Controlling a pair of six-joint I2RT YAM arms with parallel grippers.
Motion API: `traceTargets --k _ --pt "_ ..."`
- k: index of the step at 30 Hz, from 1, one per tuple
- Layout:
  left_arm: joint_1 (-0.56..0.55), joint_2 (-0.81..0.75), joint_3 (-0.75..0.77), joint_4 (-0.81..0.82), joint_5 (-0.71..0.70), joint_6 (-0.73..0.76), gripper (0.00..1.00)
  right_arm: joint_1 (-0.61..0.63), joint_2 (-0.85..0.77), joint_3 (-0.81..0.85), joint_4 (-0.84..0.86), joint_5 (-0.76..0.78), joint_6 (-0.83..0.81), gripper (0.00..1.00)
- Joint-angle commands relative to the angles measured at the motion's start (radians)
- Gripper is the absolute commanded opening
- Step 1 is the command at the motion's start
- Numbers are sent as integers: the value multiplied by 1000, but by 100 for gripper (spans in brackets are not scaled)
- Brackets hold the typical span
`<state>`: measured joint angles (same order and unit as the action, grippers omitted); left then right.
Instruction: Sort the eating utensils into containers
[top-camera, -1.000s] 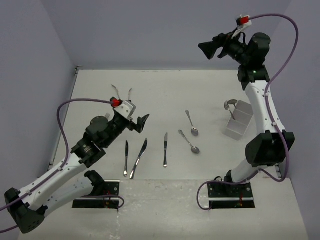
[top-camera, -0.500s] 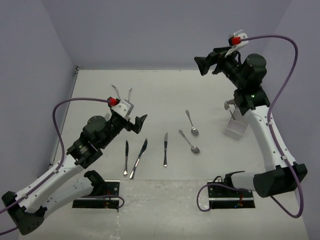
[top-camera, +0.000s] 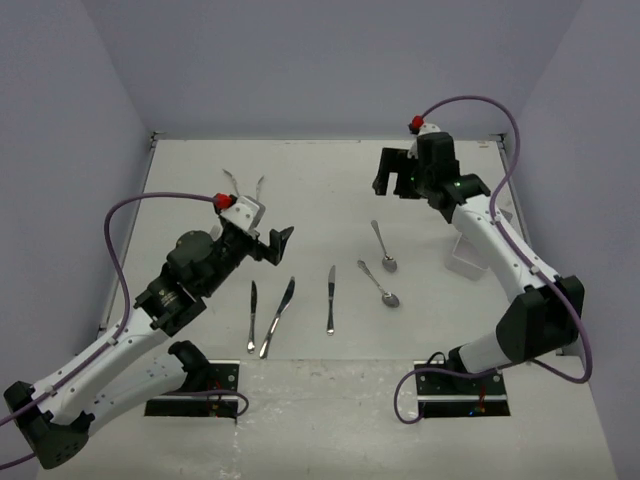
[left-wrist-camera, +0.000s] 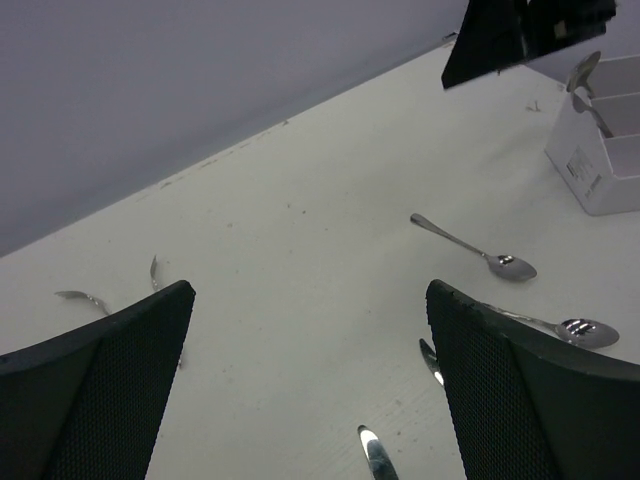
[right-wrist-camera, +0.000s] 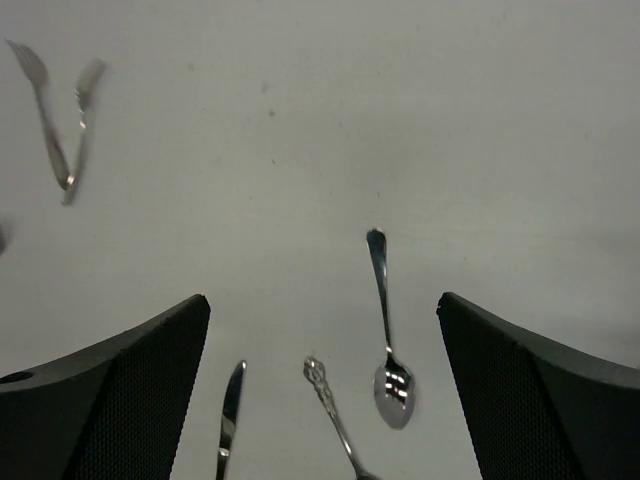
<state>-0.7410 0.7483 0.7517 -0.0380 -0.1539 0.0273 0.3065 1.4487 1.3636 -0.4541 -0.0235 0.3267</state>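
Two spoons (top-camera: 384, 247) (top-camera: 379, 284) lie right of the table's middle, and show in the right wrist view as a spoon (right-wrist-camera: 385, 320) and an ornate handle (right-wrist-camera: 330, 410). Three knives (top-camera: 252, 315) (top-camera: 279, 315) (top-camera: 330, 298) lie near the front. Two forks (top-camera: 232, 182) (top-camera: 260, 186) lie at the back left. The white container (left-wrist-camera: 600, 150) holds two spoons (left-wrist-camera: 582, 70). My left gripper (top-camera: 275, 243) (left-wrist-camera: 308, 300) hangs open above the knife tips. My right gripper (top-camera: 393, 183) (right-wrist-camera: 322, 300) is open and empty, high above the spoons.
In the top view my right arm (top-camera: 490, 230) crosses over the container (top-camera: 462, 260) and hides most of it. Purple walls enclose the table on three sides. Both arm bases (top-camera: 195, 385) (top-camera: 465, 390) sit at the near edge.
My right arm has swung down from high above the container and leftward; its gripper now faces the table over the spoons. The left arm has barely moved.
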Motion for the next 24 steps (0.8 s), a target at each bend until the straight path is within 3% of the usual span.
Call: traceTargets --k 1,6,15,24 --pt "-3 22 5 67 -38 -1 100 57 82 -37 -190 125 81 97" --pt "-4 37 -26 121 -64 26 100 69 235 -73 -193 119 138 93" --pt "-3 49 -29 148 -67 53 100 69 445 9 -182 62 204 90" --pt "-1 65 -18 184 -146 40 100 80 510 0 -190 72 238 86"
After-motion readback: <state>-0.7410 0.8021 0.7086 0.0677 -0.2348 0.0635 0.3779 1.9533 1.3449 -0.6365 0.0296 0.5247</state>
